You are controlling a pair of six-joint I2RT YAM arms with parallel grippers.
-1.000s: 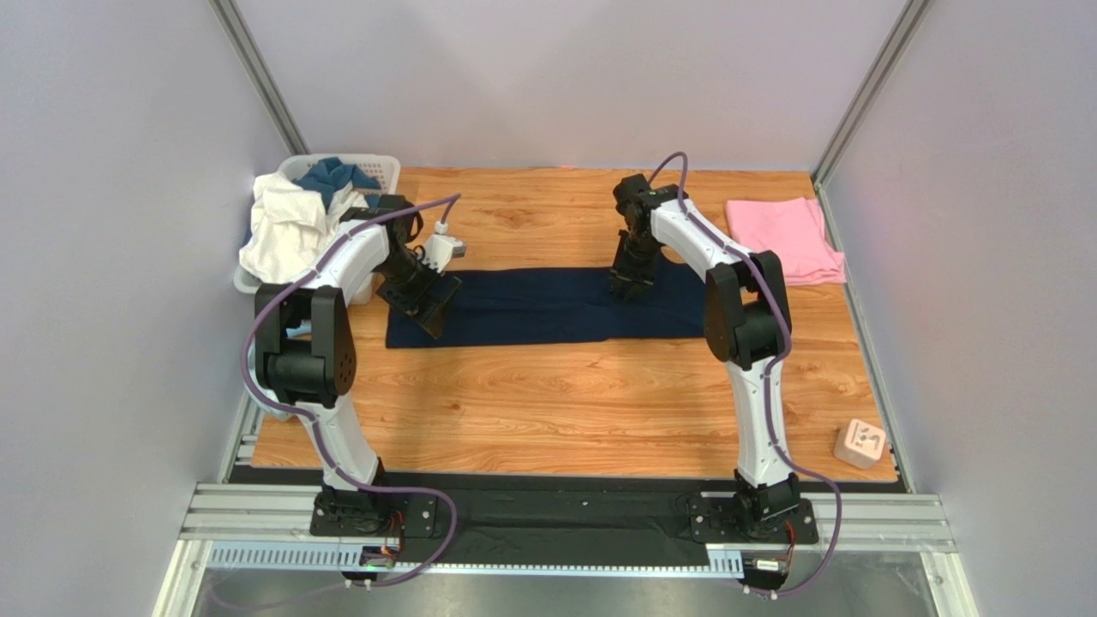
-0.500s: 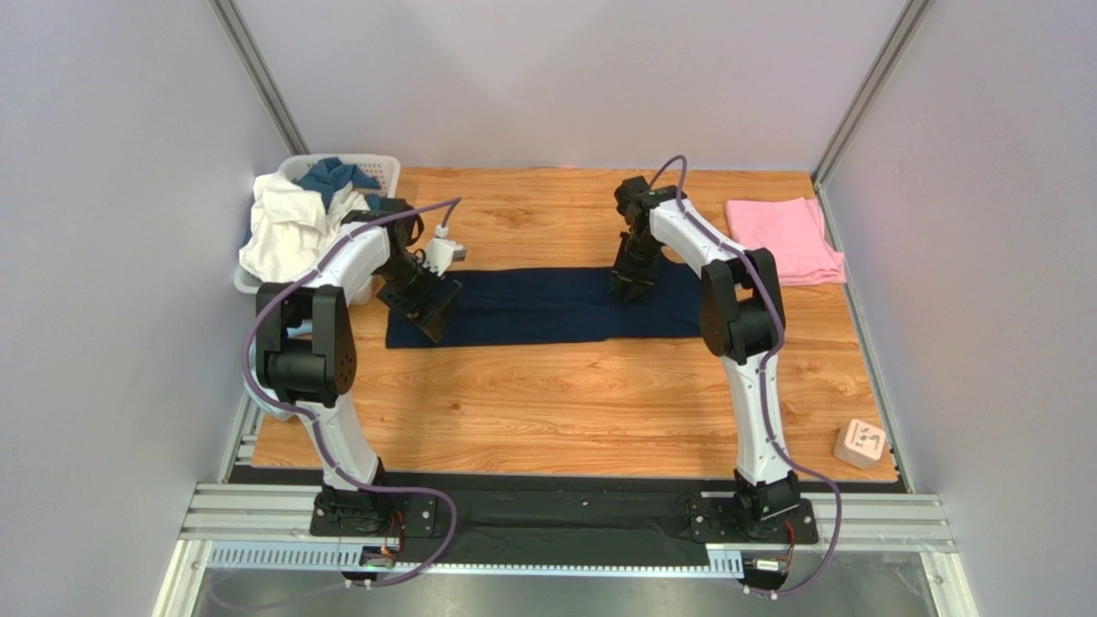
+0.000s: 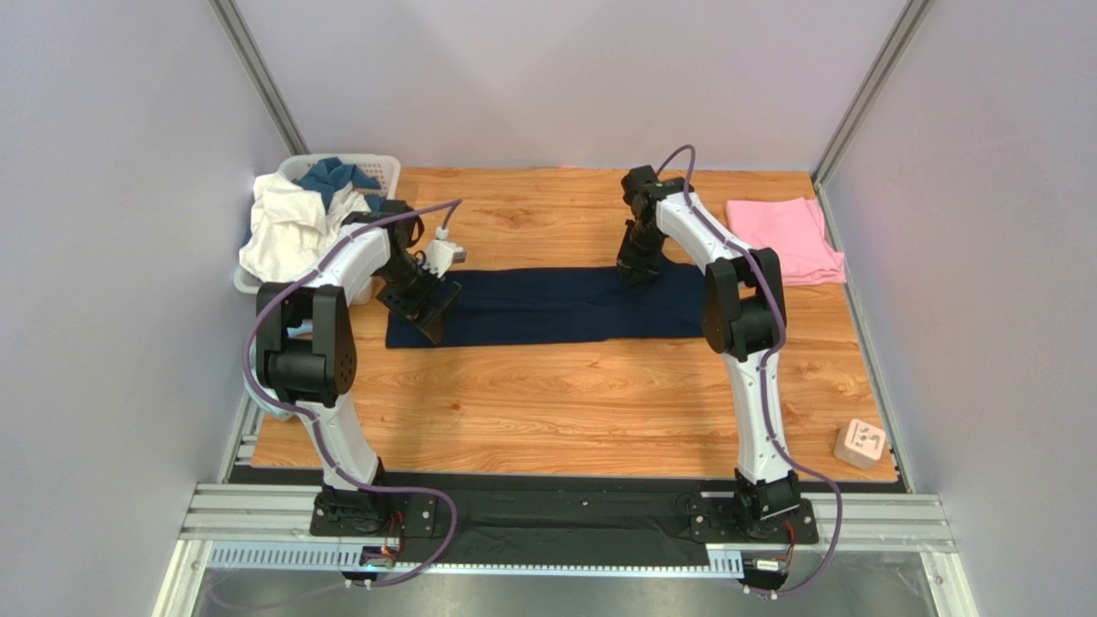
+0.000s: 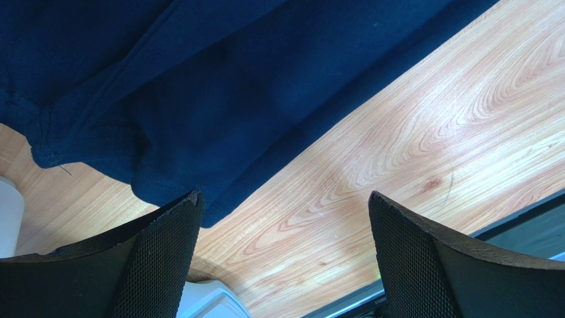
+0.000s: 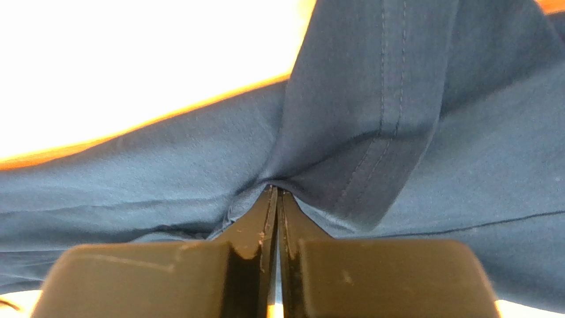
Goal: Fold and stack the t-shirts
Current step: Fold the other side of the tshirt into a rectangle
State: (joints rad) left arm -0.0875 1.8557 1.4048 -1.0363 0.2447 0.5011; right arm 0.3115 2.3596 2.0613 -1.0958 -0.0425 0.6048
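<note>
A white slatted basket (image 3: 376, 163) stands on the wooden table (image 3: 580, 386), to the left of the left claw (image 3: 429, 312) and farther back. It is heaped with white cloth (image 3: 283, 225) spilling over its near rim, and a teal cloth (image 3: 332, 174) lies behind that. A small beige block (image 3: 859, 444) with dark marks on top lies well apart from the right claw (image 3: 637, 268), off to its right and much nearer the table's front edge.

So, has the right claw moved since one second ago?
Yes. The right claw, shut on the navy t-shirt, has shifted slightly away from the robot, judged against the pink t-shirt.
</note>
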